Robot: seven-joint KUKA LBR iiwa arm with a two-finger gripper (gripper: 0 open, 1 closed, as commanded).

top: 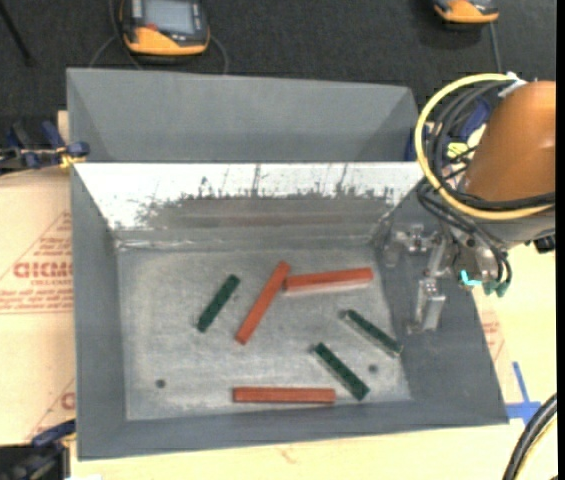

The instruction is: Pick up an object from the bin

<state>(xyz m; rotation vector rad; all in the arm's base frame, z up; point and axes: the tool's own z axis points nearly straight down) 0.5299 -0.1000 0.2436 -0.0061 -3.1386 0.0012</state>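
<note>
My gripper (pixel 428 298) hangs at the bin's right side, over the sloped right wall, with nothing seen in it. Nearest to it, just to its lower left, a dark green bar (pixel 370 331) lies slanted on the bin floor. A second dark green bar (pixel 340 370) lies below that one. An orange-red bar (pixel 327 281) lies nearly level to the gripper's left, its left end meeting a slanted orange-red bar (pixel 263 301).
Farther left lies a third dark green bar (pixel 218 302). Another orange-red bar (pixel 283 395) lies flat near the bin's front edge. The arm with its orange cover and cables stands over the bin's right rim.
</note>
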